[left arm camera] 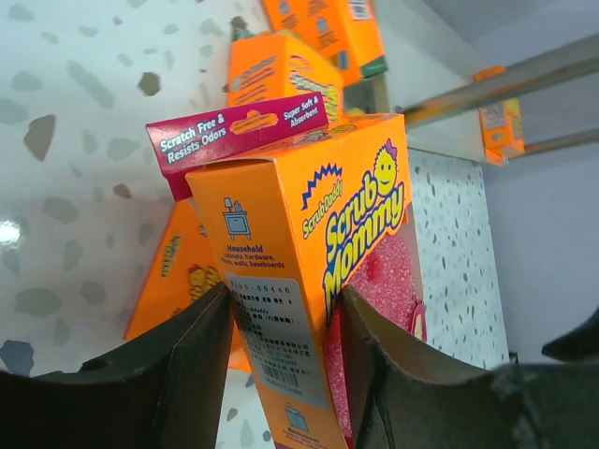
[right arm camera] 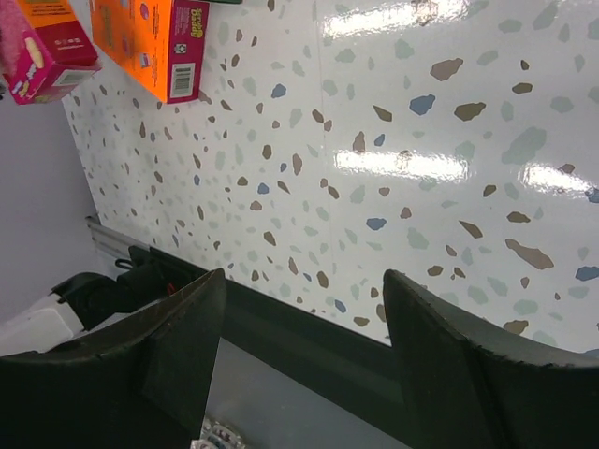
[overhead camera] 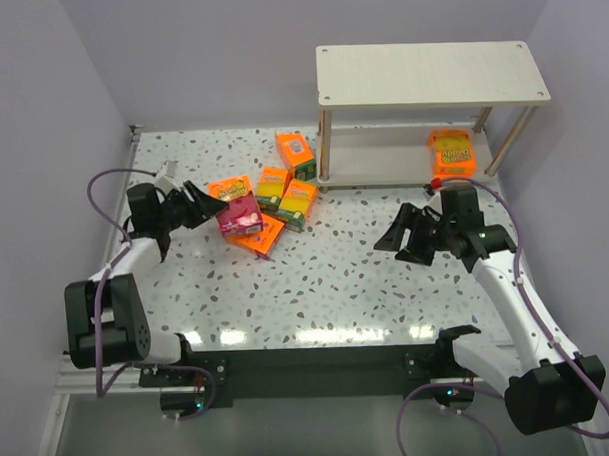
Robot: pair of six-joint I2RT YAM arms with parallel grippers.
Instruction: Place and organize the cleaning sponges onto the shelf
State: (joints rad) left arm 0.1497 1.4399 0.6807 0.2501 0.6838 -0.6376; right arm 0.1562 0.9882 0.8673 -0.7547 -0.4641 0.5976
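L gripper [overhead camera: 202,205]: pinching orange-and-magenta rectangular cardboard sponge pack [overhead camera: 236,206] betw. its jaws.
R gripper [overhead camera: 409,236]: jaws spread, nothing betw.; white speckled tabletop [right arm camera: 374,140] beneath.

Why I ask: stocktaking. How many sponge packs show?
6 sponge packs: one on the shelf's lower tier, one in the left gripper, one flat beside it, three clustered nearby.

Five orange sponge packs [overhead camera: 298,202] clustered; sixth pack [overhead camera: 451,154] on lower shelf [overhead camera: 382,165].

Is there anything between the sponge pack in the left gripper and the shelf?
Yes. Three other sponge packs stand on the table between the held pack and the shelf, near its left legs.
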